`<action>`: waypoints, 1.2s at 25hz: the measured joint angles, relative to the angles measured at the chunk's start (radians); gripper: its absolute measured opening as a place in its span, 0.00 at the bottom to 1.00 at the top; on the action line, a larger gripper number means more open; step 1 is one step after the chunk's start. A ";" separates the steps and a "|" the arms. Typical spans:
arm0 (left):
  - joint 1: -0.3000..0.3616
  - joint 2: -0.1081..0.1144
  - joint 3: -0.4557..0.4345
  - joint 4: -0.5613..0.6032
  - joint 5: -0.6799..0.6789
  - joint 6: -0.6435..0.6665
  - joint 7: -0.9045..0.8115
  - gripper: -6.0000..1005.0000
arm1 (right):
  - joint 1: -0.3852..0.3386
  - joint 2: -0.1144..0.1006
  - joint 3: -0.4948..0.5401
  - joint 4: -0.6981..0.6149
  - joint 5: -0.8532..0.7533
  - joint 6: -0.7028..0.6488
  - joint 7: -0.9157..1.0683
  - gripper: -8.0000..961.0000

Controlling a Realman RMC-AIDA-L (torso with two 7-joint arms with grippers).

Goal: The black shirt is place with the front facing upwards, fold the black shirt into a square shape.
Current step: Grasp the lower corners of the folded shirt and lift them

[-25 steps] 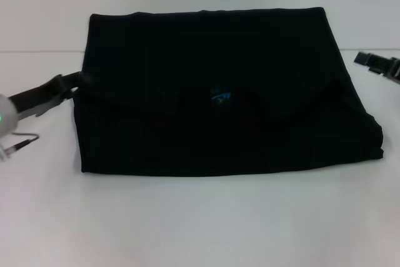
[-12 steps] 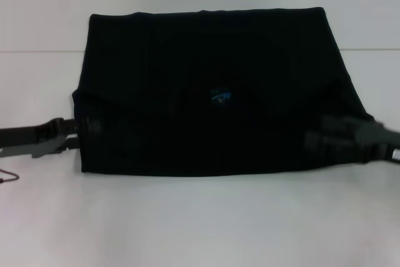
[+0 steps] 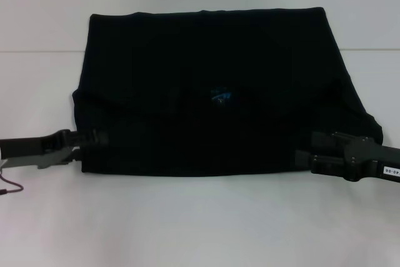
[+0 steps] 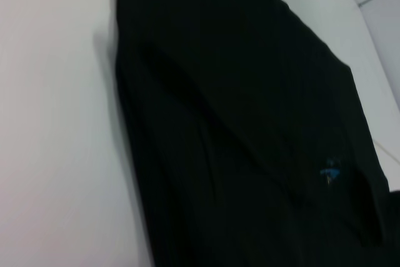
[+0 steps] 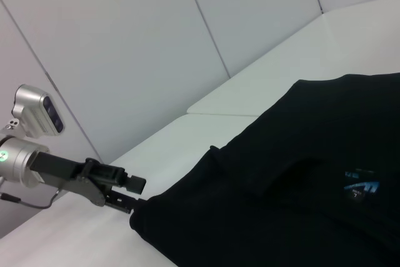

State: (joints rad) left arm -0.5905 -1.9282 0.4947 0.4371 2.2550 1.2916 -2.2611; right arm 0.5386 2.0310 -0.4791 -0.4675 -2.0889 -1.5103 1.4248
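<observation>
The black shirt (image 3: 206, 79) lies folded flat on the white table, a wide dark rectangle with its small blue neck label (image 3: 220, 96) facing up near the middle. My left gripper (image 3: 92, 144) is at the shirt's near left corner, low over the table and open, with its fingers reaching the cloth edge. The right wrist view shows that left gripper (image 5: 131, 195) at the same corner of the shirt (image 5: 300, 204). At the near right corner my right gripper (image 3: 305, 146) is open above the cloth. The left wrist view shows the shirt (image 4: 250, 154), its label (image 4: 329, 171) and the white table.
The white table (image 3: 200, 223) extends in front of the shirt and on both sides. A pale panelled wall (image 5: 156, 42) stands behind it. A thin cable (image 3: 9, 186) hangs by my left arm.
Both grippers have moved towards the near edge. The left slid from the shirt's left side to its near left corner; the right came in from the far right to the near right corner.
</observation>
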 joint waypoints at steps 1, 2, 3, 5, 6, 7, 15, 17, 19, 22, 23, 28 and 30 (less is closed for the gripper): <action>0.000 -0.001 0.009 0.000 0.000 0.002 0.000 0.84 | 0.000 0.000 0.001 0.000 0.000 0.000 0.001 0.95; -0.001 -0.002 0.017 0.000 0.000 0.003 -0.001 0.84 | 0.000 0.000 0.001 0.001 0.000 0.001 0.001 0.95; -0.002 -0.002 0.024 -0.001 0.000 0.003 -0.001 0.84 | 0.000 0.000 0.001 0.001 0.000 0.002 0.001 0.95; -0.004 -0.002 0.033 -0.002 0.000 0.005 -0.001 0.84 | 0.000 0.001 0.001 0.001 0.000 0.002 0.001 0.95; -0.005 -0.002 0.038 -0.002 0.000 0.006 -0.001 0.84 | 0.000 0.001 0.001 0.001 0.000 0.002 0.001 0.95; -0.006 -0.002 0.043 -0.002 0.000 0.006 -0.002 0.83 | -0.001 0.001 0.000 0.001 0.000 0.001 0.001 0.95; -0.012 -0.002 0.093 0.001 0.000 -0.008 -0.007 0.69 | -0.009 -0.007 0.008 0.000 0.000 -0.009 0.012 0.95; -0.014 -0.002 0.096 0.002 0.000 -0.007 -0.008 0.60 | -0.009 -0.012 0.007 -0.005 -0.001 -0.010 0.039 0.95; -0.015 -0.001 0.097 0.003 0.000 -0.006 -0.009 0.53 | -0.009 -0.021 0.003 -0.010 -0.001 -0.008 0.074 0.95; -0.016 -0.001 0.098 0.003 0.000 -0.005 -0.009 0.41 | 0.001 -0.050 -0.001 -0.032 -0.016 0.012 0.192 0.95; -0.017 -0.001 0.098 0.003 0.000 -0.005 -0.010 0.37 | 0.005 -0.057 -0.001 -0.043 -0.024 0.019 0.228 0.95; -0.019 0.001 0.099 0.001 0.000 -0.005 -0.011 0.14 | 0.046 -0.108 -0.009 -0.154 -0.142 0.055 0.533 0.95; -0.020 0.002 0.099 0.001 0.000 -0.002 -0.011 0.12 | 0.073 -0.135 -0.014 -0.193 -0.203 0.053 0.676 0.95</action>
State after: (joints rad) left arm -0.6103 -1.9267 0.5936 0.4376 2.2550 1.2892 -2.2718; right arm 0.6114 1.8956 -0.4927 -0.6606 -2.2924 -1.4576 2.1013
